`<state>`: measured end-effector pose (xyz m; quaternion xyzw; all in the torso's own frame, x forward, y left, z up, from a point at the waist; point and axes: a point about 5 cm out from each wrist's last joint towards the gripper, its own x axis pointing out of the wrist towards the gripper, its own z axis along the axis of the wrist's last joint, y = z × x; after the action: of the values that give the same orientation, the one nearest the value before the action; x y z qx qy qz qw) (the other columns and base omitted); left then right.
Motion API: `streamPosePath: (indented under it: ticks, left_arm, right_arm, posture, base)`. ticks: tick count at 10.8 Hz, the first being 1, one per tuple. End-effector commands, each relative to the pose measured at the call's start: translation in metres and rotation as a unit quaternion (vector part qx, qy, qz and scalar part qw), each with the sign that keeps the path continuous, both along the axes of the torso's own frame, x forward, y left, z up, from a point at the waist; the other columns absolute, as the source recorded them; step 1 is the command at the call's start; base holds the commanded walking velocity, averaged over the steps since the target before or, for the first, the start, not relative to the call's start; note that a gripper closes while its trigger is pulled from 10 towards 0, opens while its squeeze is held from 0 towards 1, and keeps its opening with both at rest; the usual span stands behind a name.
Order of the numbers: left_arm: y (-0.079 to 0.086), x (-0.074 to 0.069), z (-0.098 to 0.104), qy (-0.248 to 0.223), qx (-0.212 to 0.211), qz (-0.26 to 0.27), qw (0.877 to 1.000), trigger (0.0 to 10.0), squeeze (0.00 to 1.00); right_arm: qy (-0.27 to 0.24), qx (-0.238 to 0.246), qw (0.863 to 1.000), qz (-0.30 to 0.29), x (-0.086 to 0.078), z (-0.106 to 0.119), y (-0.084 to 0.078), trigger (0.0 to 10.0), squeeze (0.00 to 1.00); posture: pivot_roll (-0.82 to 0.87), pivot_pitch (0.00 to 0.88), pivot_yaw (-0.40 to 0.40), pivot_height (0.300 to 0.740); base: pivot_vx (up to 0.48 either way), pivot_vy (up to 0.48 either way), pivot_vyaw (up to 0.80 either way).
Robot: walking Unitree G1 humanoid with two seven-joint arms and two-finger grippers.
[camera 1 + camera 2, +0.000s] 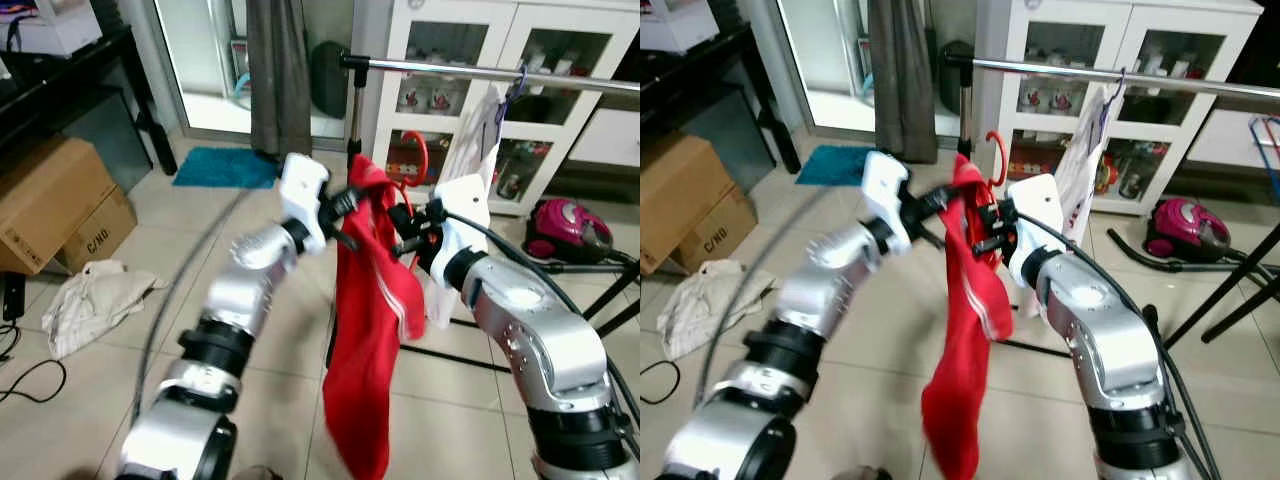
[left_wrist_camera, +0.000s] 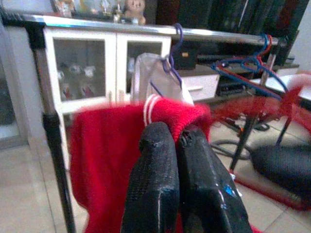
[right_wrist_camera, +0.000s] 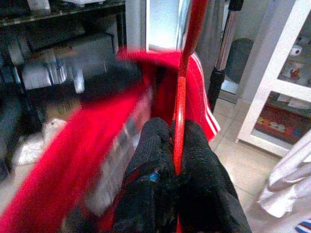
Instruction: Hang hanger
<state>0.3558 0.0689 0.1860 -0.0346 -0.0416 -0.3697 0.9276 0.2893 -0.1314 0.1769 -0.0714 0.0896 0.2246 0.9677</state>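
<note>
Dangling red garment, seemingly white-striped

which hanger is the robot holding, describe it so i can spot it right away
Find the metal clothes rail in front of the white glass-door cabinet. Just below its left end, the right pincer is shut on a red hanger carrying a red top. The other hangers already hook the rail and are purple, blue or red; this one is red and off the rail.
</note>
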Motion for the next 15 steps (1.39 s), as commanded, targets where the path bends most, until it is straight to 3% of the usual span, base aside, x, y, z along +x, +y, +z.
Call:
streamPosePath:
  ticks: [1,2,3,4,5,6,7,8,9,10,11,12,13,14,15]
  left_arm:
    - [0.015,0.004,0.038,-0.052,-0.026,0.017,0.998,0.0,0.0]
    - [0.034,0.01,0.061,-0.072,-0.042,0.046,0.995,0.0,0.0]
    - [0.053,0.024,0.067,-0.075,-0.026,0.112,0.991,0.0,0.0]
    - [0.084,0.043,0.058,-0.046,0.004,0.222,0.974,0.0,0.0]
    - [0.094,0.046,0.044,-0.022,0.027,0.251,0.967,0.0,0.0]
    - [0.11,0.047,0.013,0.022,0.081,0.298,0.951,0.0,0.0]
    - [0.115,0.043,-0.01,0.06,0.09,0.31,0.945,0.0,0.0]
    - [0.103,0.041,-0.021,0.079,0.069,0.274,0.956,0.0,0.0]
    - [0.061,0.031,-0.021,0.072,0.015,0.147,0.986,0.0,0.0]
    - [0.031,0.017,-0.023,0.055,0.001,0.082,0.995,0.0,0.0]
    - [0.025,0.016,-0.027,0.063,-0.014,0.103,0.993,0.0,0.0]
    - [0.028,0.016,-0.035,0.071,-0.008,0.117,0.991,0.0,0.0]
    - [0.05,0.024,-0.033,0.074,-0.01,0.176,0.982,0.0,0.0]
    - [0.062,0.028,-0.026,0.069,-0.013,0.196,0.978,0.0,0.0]
    - [0.075,0.03,-0.002,0.035,-0.015,0.172,0.984,0.0,0.0]
  right_arm:
    - [0.019,-0.031,0.999,0.0,-0.005,-0.011,-0.005,0.0,0.0]
    - [0.037,-0.037,0.998,0.026,-0.014,-0.018,-0.006,0.0,0.0]
    - [0.021,-0.023,0.996,0.08,-0.022,-0.012,-0.002,0.0,0.0]
    - [-0.011,0.04,0.991,0.124,-0.032,0.007,-0.005,0.0,0.0]
    - [-0.028,0.079,0.988,0.13,-0.035,0.017,-0.01,0.0,0.0]
    - [-0.053,0.123,0.985,0.108,-0.037,0.03,-0.024,0.0,0.0]
    - [-0.074,0.169,0.979,0.089,-0.039,0.039,-0.034,0.0,0.0]
    - [-0.089,0.208,0.972,0.06,-0.039,0.045,-0.039,0.0,0.0]
    - [-0.075,0.226,0.971,-0.028,-0.028,0.038,-0.044,0.0,0.0]
    - [-0.06,0.231,0.971,-0.026,-0.026,0.029,-0.032,0.0,0.0]
    - [-0.048,0.238,0.97,-0.012,-0.028,0.024,-0.022,0.0,0.0]
    - [-0.04,0.27,0.961,0.032,-0.032,0.025,-0.012,0.0,0.0]
    - [-0.016,0.244,0.965,0.092,-0.042,0.021,-0.006,0.0,0.0]
    - [0.004,0.206,0.973,0.106,-0.046,0.013,-0.007,0.0,0.0]
    - [0.031,0.107,0.988,0.107,-0.049,-0.006,-0.015,0.0,0.0]
  posture:
    - [0.03,0.0,0.056,0.74]
    - [0.04,0.0,0.056,0.74]
    - [0.03,0.0,0.06,0.74]
    - [0.03,0.0,0.07,0.74]
    - [0.03,0.0,0.072,0.74]
    - [0.02,0.0,0.081,0.74]
    - [0.01,0.0,0.093,0.74]
    - [0.0,0.0,0.099,0.74]
    - [0.0,0.0,0.105,0.74]
    - [0.01,0.0,0.097,0.74]
    - [0.01,0.0,0.09,0.74]
    - [0.02,0.0,0.083,0.74]
    - [0.02,0.0,0.079,0.74]
    - [0.02,0.0,0.078,0.74]
    - [0.01,0.0,0.083,0.74]
  base:
    - [0.0,0.0,0.0]
    - [0.0,0.0,0.0]
    - [0.0,0.0,0.0]
    - [0.0,0.0,0.0]
    - [0.0,0.0,0.0]
    - [0.0,0.0,0.0]
    - [0.0,0.0,0.0]
    - [0.0,0.0,0.0]
    - [0.0,0.0,0.0]
    - [0.0,0.0,0.0]
    - [0.0,0.0,0.0]
    - [0.0,0.0,0.0]
    - [0.0,0.0,0.0]
    - [0.0,0.0,0.0]
    - [0.0,0.0,0.0]
